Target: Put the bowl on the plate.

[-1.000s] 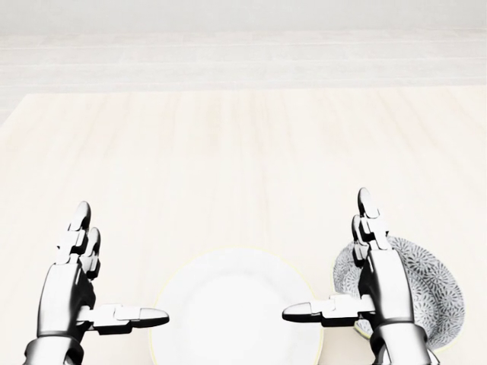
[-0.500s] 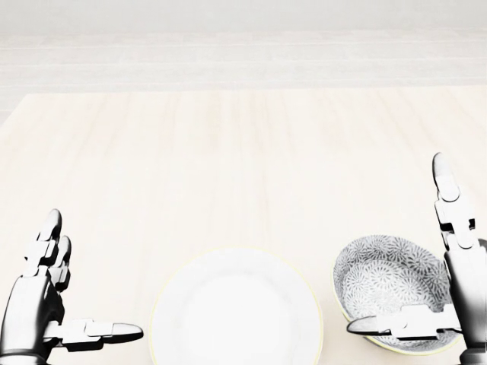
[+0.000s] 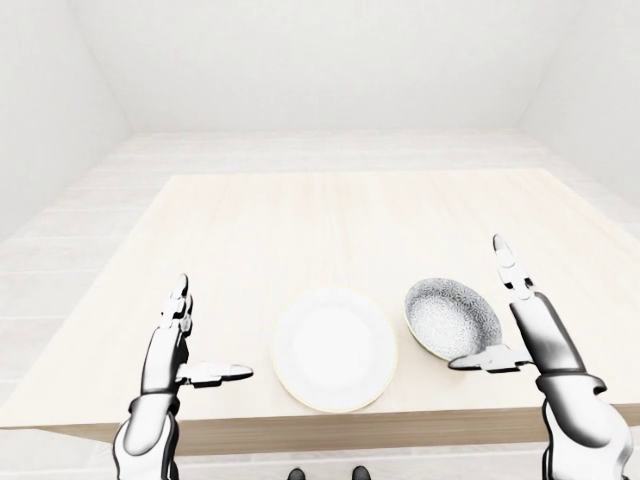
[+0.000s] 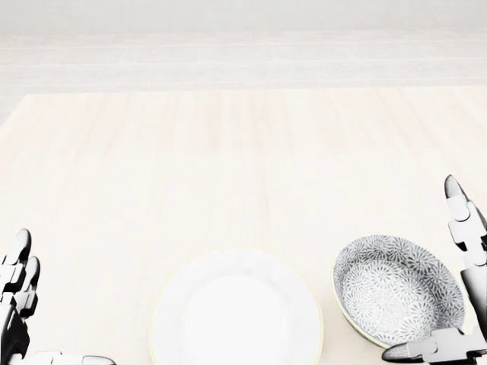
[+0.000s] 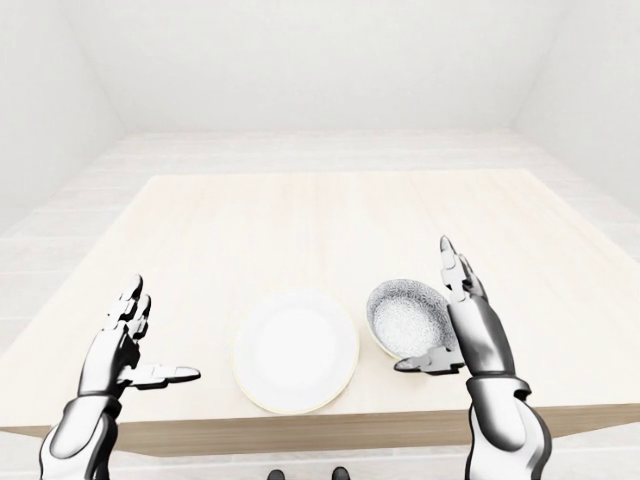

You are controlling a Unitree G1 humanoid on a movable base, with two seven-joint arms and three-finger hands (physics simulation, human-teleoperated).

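Grey floral-patterned bowl (image 4: 397, 287), upright

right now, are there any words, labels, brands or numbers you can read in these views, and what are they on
None: no word, label, brand, number or sign can be read in any view.
bowl: only a grey and white flower-like pattern, no letters.
plate: plain white, no mark.
table: pale wood grain, no print.
left hand and right hand: no readable marking.
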